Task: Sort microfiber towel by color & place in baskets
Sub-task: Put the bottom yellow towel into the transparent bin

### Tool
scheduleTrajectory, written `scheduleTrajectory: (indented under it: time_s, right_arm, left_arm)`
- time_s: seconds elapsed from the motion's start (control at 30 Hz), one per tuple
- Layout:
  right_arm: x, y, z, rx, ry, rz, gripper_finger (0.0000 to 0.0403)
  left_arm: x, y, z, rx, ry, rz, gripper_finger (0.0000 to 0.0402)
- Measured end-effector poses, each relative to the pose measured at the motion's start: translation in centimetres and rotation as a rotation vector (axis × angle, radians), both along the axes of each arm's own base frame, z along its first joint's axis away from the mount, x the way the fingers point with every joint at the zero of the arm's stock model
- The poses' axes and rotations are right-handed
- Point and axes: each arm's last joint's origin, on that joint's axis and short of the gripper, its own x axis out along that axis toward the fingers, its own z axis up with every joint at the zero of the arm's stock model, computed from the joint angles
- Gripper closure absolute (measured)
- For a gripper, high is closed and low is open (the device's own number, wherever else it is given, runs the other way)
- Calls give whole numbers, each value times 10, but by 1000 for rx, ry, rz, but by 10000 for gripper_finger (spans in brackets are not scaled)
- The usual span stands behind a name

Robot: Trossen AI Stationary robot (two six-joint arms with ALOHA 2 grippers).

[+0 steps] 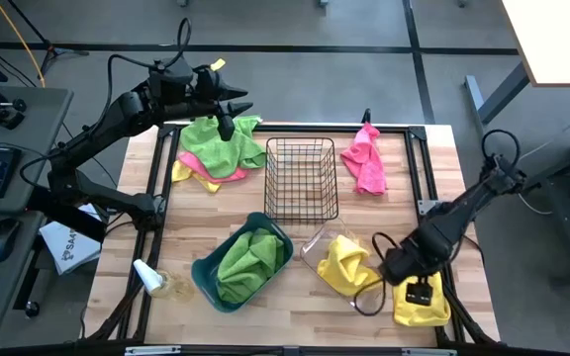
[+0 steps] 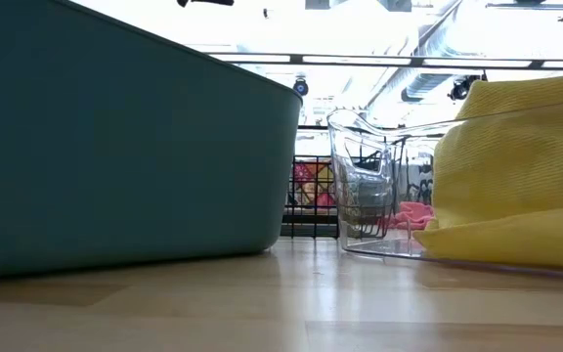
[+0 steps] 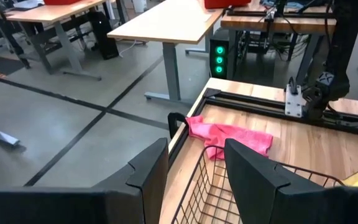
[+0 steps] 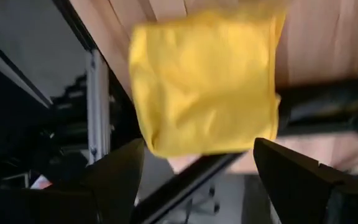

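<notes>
Sorting status: towels partly binned, some loose on bench [image 1: 295, 297].
Right claw [image 1: 416, 289]: lower right of high view, over bench's corner; fingers wide apart, nothing gripped. Right wrist view shows a yellow towel [image 4: 205, 84] lying beyond the spread fingers, clear of both.
Left claw [image 1: 228, 127]: upper left of high view, above the loose pile; fingers part open, empty. Left wrist view looks past fingers at wire rim and pink towel.
Black wire basket [image 1: 302, 178]: centre top of high view, no towel seen inside.
Teal bin [image 1: 207, 277]: lower centre-left, green towel [image 1: 250, 259] inside.
Clear bin [image 1: 315, 247]: lower centre-right, second yellow towel [image 1: 346, 265] in it, draped over rim.
Loose pile [image 1: 218, 148]: upper left, green on top w/ pink + yellow under.
Pink towel [image 1: 366, 158]: upper right, beside wire basket, apart from it.
Yellow towel by right claw: flat at bench's lower right corner.
</notes>
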Motion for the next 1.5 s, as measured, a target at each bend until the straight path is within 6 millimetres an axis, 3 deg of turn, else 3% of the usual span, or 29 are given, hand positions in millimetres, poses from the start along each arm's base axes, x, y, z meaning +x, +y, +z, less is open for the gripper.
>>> scheduleTrajectory:
  time_s: [0.23, 0.6, 1.0, 1.1, 1.17, 1.33, 1.5]
  right_arm:
    - [-23, 3, -36, -12, 190, -121, 105]
    - [-61, -34, -68, -89, 263, -407, 105]
    - [-58, -30, -96, -6, 232, -451, 115]
    - [-58, -31, -96, -17, 233, -452, 151]
    - [-59, -31, -96, -26, 237, -453, 196]
    - [-58, -31, -81, -68, 232, -447, 374]
    - [-52, -30, -31, -73, 150, -417, 392]
  left_arm:
    - [0, 0, 0, 1, -1, 0, 254]
    - [0, 0, 0, 0, -2, 0, 254]
    - [0, 0, 0, -13, -10, 5, 254]
    - [0, 0, 0, -13, -10, 6, 254]
    - [0, 0, 0, -13, -10, 6, 254]
    - [0, 0, 0, 29, 12, -11, 254]
    - [-1, 1, 1, 103, 48, -28, 254]
